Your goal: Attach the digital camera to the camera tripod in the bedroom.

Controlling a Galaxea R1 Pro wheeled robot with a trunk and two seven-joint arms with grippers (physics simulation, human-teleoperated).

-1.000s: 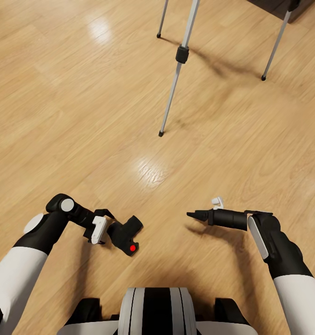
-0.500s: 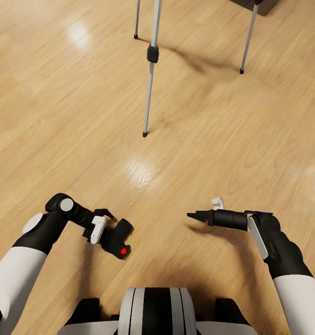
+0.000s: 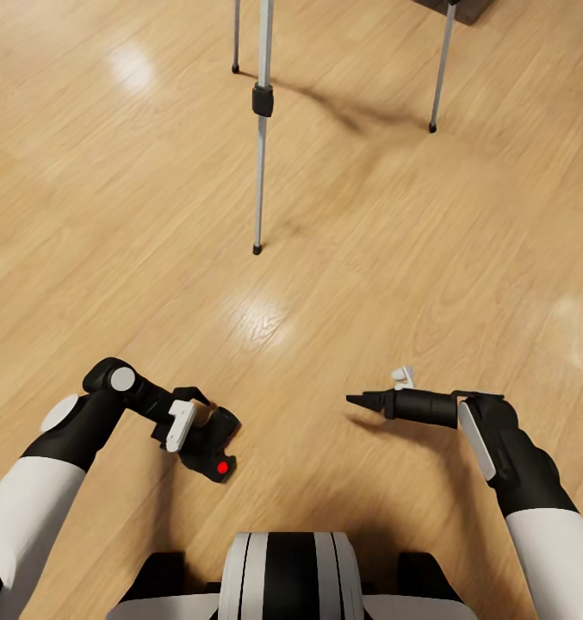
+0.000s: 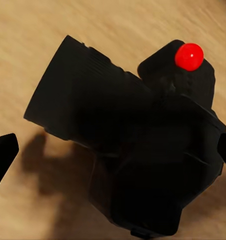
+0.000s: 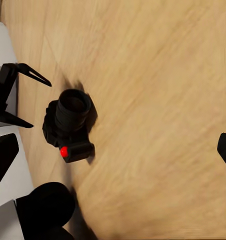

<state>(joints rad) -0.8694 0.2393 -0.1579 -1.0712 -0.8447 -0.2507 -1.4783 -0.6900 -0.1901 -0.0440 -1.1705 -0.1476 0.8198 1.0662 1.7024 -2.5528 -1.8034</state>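
The digital camera (image 3: 212, 441), black with a red button, rests on the wood floor just off my left gripper (image 3: 201, 424). In the left wrist view the camera (image 4: 138, 145) is close in front. That gripper's fingertips (image 4: 3, 152) stand wide apart at either side of it, open and not touching it. From the right wrist view the camera (image 5: 68, 122) is lens-up beside the left gripper (image 5: 39, 104). My right gripper (image 3: 353, 399) hovers open over bare floor to the right. Three silver legs of the camera tripod (image 3: 259, 172) stand ahead; its head is out of view.
Light wood floor (image 3: 110, 258) spreads all round. A dark furniture corner (image 3: 450, 7) sits behind the tripod's right leg. My own trunk (image 3: 282, 577) is at the bottom edge.
The whole view has swung, so the tripod legs sit further left in the picture. The camera has turned and lies nearer my left gripper's fingers. Both arms hold their pose.
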